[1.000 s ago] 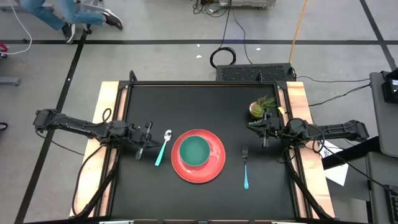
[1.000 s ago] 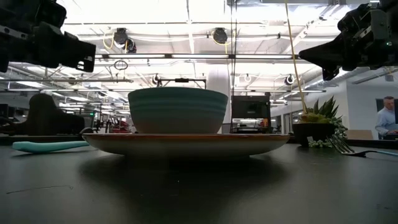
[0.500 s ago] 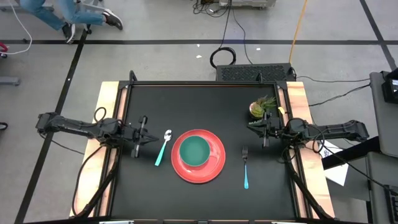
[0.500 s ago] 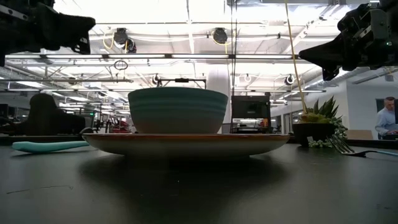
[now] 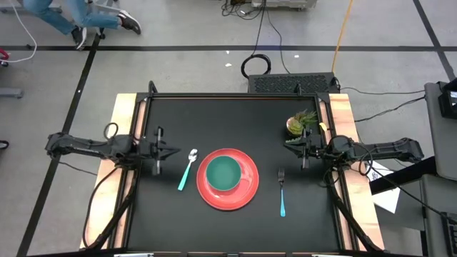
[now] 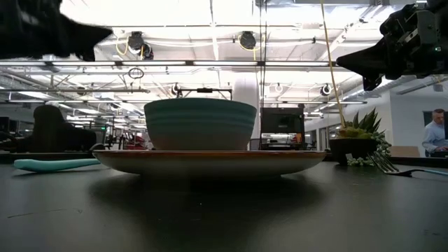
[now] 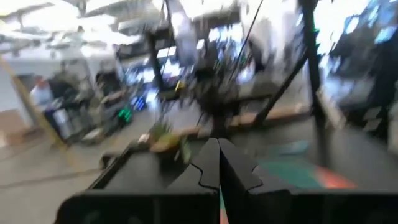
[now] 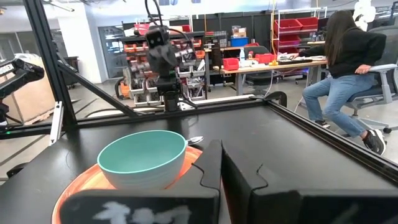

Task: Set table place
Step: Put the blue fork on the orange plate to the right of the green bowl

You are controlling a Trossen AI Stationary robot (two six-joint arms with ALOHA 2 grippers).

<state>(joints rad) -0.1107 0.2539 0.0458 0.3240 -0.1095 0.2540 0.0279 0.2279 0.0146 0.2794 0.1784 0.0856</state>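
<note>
The place setting is laid out at the counter's (image 5: 235, 114) near middle: the teal bowl (image 5: 224, 172) is seated in the red plate (image 5: 247, 187), the spoon (image 5: 187, 170) is placed just left of it, the fork (image 5: 281, 191) to its right. Both end effectors are closed and empty; the left end effector (image 5: 158, 150) is held near the spoon, the right end effector (image 5: 305, 151) beside the potted plant (image 5: 300, 123). A low sweep could knock the spoon askew, and the plant could be tipped by a careless swing.
</note>
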